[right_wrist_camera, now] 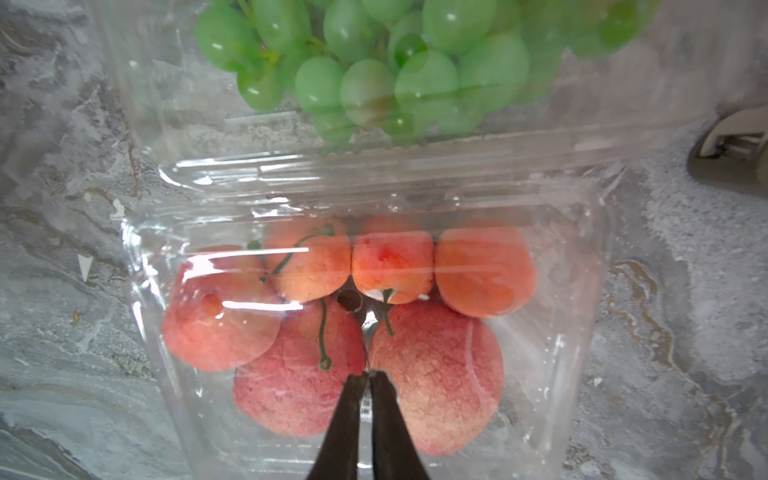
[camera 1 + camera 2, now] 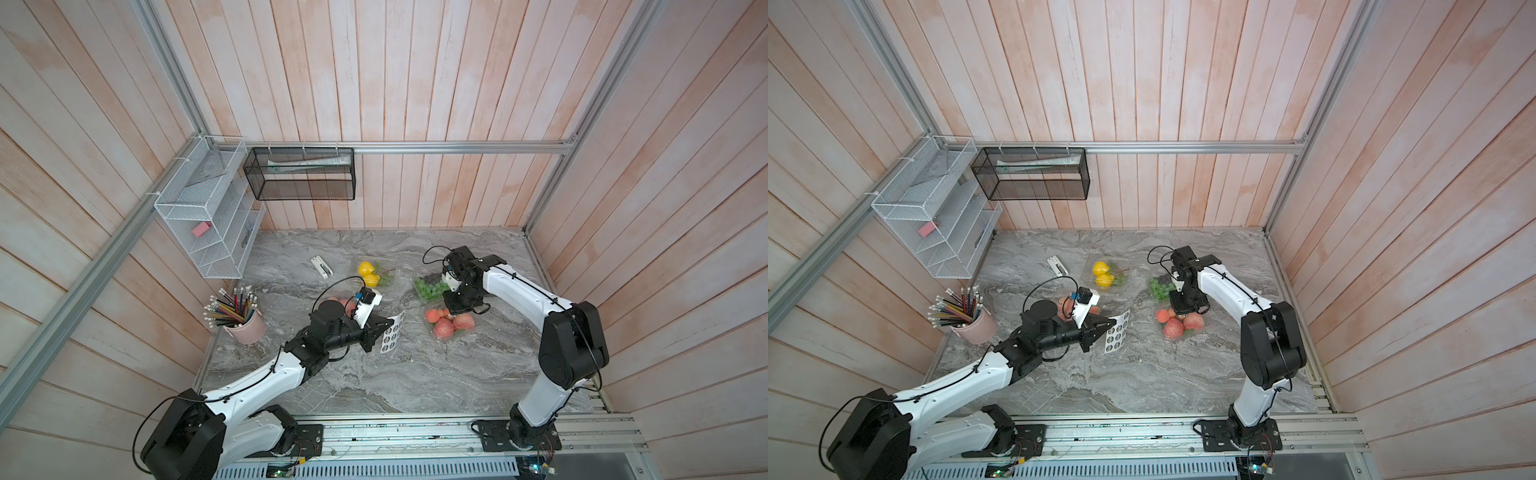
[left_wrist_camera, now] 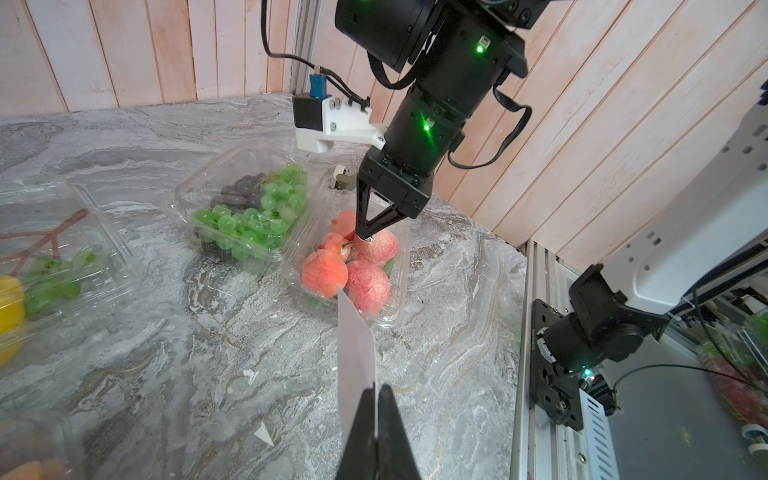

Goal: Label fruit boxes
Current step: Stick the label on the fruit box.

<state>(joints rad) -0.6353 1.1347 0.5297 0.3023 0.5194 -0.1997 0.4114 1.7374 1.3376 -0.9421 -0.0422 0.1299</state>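
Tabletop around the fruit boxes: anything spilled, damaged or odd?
Small white scraps, like torn paper bits, lie loose on the marble tabletop near the red-fruit box. Nothing looks spilled.

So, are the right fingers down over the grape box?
No, the right fingers, slightly open, are over the lid of the red-orange fruit box, with the grape box next to it.

Fruit box (image 2: 343, 304) partly behind left arm (image 2: 328, 325)

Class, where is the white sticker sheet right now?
In both top views the sticker sheet is pinched in the left gripper, mid-table, just left of the right-hand red-fruit box.
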